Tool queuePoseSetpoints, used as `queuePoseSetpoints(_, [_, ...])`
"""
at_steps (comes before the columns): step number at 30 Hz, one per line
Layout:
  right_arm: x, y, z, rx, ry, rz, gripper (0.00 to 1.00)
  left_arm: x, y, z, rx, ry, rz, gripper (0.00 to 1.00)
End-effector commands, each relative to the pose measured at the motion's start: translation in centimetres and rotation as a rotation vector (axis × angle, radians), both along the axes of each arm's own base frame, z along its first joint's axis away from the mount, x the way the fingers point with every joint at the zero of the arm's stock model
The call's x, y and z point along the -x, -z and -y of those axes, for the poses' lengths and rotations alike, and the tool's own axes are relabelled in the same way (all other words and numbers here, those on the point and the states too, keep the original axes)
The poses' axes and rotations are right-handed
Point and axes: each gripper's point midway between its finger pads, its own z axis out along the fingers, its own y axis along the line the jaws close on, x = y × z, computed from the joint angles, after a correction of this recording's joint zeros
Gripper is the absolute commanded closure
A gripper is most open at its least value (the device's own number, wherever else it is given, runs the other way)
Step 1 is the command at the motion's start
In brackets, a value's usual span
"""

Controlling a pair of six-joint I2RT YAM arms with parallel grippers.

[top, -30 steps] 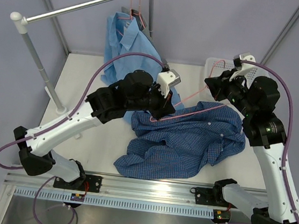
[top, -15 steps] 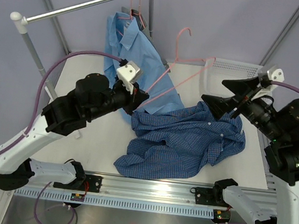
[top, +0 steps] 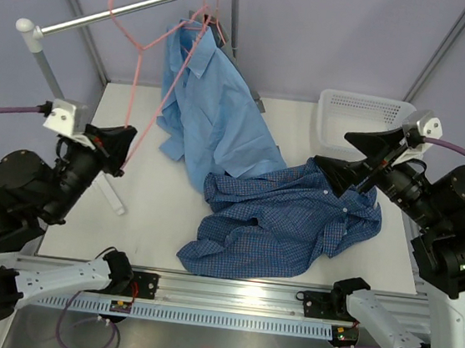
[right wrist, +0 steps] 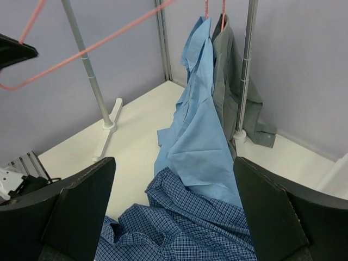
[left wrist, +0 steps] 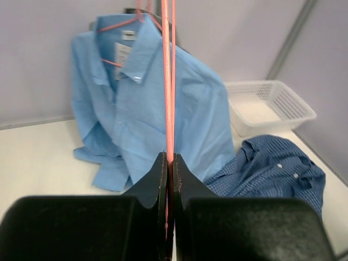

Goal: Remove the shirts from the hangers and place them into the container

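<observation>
The dark blue checked shirt (top: 286,222) lay crumpled on the white table (top: 152,215), off its hanger, just beside the white lattice container (top: 363,97) but not in it. Being soft, light cloth, it would probably sag and trail when lifted, so a bunched fold near the collar looked the surest hold. The right hand (top: 342,155) hovered above it, spread wide and empty. The left hand (left wrist: 169,163) was clamped on a bare pink wire hanger (left wrist: 168,81).

No readable text anywhere, white neck label (left wrist: 129,35) in light blue shirt (left wrist: 179,109) collar, beyond left gripper (left wrist: 169,161), print illegible
</observation>
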Motion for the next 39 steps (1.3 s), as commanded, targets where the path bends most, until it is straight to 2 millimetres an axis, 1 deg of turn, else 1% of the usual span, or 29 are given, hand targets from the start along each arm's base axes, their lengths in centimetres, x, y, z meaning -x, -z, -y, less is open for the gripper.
queuePoseSetpoints(1, [-1.1,0.0,-0.3,-0.021,0.011,-0.009,0.01,-0.2,0.6,-3.5,0.031,-0.151,-0.015,1.0])
queuePoseSetpoints(4, [-1.7,0.5,-0.6,-0.018,0.005,-0.026,0.01,-0.1,1.4,-4.9,0.019,-0.213,-0.033,1.0])
queuePoseSetpoints(5, [-1.9,0.7,-0.7,-0.018,0.002,-0.032,0.01,-0.3,2.2,-5.1,-0.005,-0.233,-0.054,1.0])
queuePoseSetpoints(7, [-2.0,0.9,-0.8,-0.022,-0.003,-0.041,0.0,-0.6,3.1,-5.4,-0.028,-0.274,-0.079,1.0])
queuePoseSetpoints(8, [-2.3,1.1,-0.9,-0.02,-0.003,-0.048,0.0,-0.9,3.7,-5.1,-0.054,-0.286,-0.096,1.0])
queuePoseSetpoints(11, [-2.5,1.6,-1.1,-0.02,-0.01,-0.062,0.01,-1.6,4.3,-4.6,-0.052,-0.325,-0.124,1.0])
queuePoseSetpoints(12, [-2.5,1.7,-1.1,-0.022,-0.011,-0.066,0.01,-2.2,4.6,-4.2,-0.067,-0.355,-0.139,1.0])
queuePoseSetpoints(14, [-2.6,2.1,-1.2,-0.021,-0.014,-0.077,0.01,-2.8,4.4,-3.9,-0.056,-0.394,-0.156,1.0])
queuePoseSetpoints(15, [-2.6,2.3,-1.2,-0.021,-0.014,-0.079,0.0,-3.6,4.8,-3.3,-0.088,-0.423,-0.17,1.0])
queuePoseSetpoints(16, [-2.6,2.4,-1.2,-0.02,-0.013,-0.082,0.0,-3.8,4.1,-3.2,-0.077,-0.433,-0.169,1.0])
queuePoseSetpoints(17, [-2.7,2.8,-1.3,-0.017,-0.014,-0.092,0.01,-4.2,3.9,-2.8,-0.078,-0.439,-0.171,1.0])
queuePoseSetpoints(18, [-2.6,2.9,-1.3,-0.017,-0.016,-0.093,0.01,-4.7,3.8,-2.9,-0.078,-0.463,-0.177,1.0])
queuePoseSetpoints(19, [-2.5,3.1,-1.3,-0.017,-0.023,-0.097,0.0,-5.5,4.1,-2.3,-0.094,-0.474,-0.192,1.0])
queuePoseSetpoints(20, [-2.5,3.4,-1.4,-0.018,-0.026,-0.103,0.0,-6.0,3.4,-2.2,-0.073,-0.472,-0.196,1.0])
queuePoseSetpoints(21, [-2.4,3.5,-1.4,-0.02,-0.028,-0.107,0.0,-6.9,3.4,-2.5,-0.058,-0.475,-0.214,1.0])
queuePoseSetpoints(22, [-2.3,3.6,-1.4,-0.023,-0.032,-0.106,0.01,-7.9,3.8,-2.1,-0.063,-0.483,-0.232,1.0])
queuePoseSetpoints(23, [-2.0,3.9,-1.4,-0.025,-0.035,-0.11,0.01,-8.2,3.1,-2.1,-0.034,-0.488,-0.23,1.0])
queuePoseSetpoints(25, [-1.8,4.1,-1.5,-0.03,-0.045,-0.115,0.0,-9.0,2.6,-2.3,-0.031,-0.513,-0.228,1.0])
queuePoseSetpoints(26, [-1.7,4.6,-1.5,-0.029,-0.046,-0.124,0.01,-9.6,2.5,-2.0,-0.046,-0.522,-0.227,1.0])
queuePoseSetpoints(27, [-1.7,4.8,-1.5,-0.029,-0.047,-0.129,0.01,-9.7,1.8,-2.3,-0.042,-0.538,-0.213,1.0])
queuePoseSetpoints(29, [-1.5,5.4,-1.5,-0.027,-0.049,-0.141,0.01,-10.6,1.9,-2.2,-0.062,-0.559,-0.214,1.0])
queuePoseSetpoints(30, [-1.6,5.5,-1.5,-0.026,-0.049,-0.142,0.01,-11.0,1.9,-2.8,-0.059,-0.585,-0.216,1.0])
queuePoseSetpoints(32, [-1.6,5.8,-1.6,-0.023,-0.048,-0.148,0.01,-11.7,2.2,-3.3,-0.057,-0.611,-0.223,1.0])
queuePoseSetpoints(33, [-1.7,5.9,-1.5,-0.019,-0.048,-0.148,0.01,-12.3,2.8,-3.9,-0.065,-0.634,-0.236,1.0])
queuePoseSetpoints(36, [-2.0,6.2,-1.6,-0.011,-0.044,-0.154,0.01,-13.5,3.7,-5.0,-0.048,-0.665,-0.257,1.0])
queuePoseSetpoints(37, [-2.1,6.3,-1.6,-0.01,-0.044,-0.158,0.01,-13.9,4.6,-5.2,-0.057,-0.671,-0.271,1.0])
queuePoseSetpoints(39, [-2.4,6.7,-1.7,-0.007,-0.044,-0.171,0.01,-14.6,5.2,-5.4,-0.049,-0.675,-0.271,1.0])
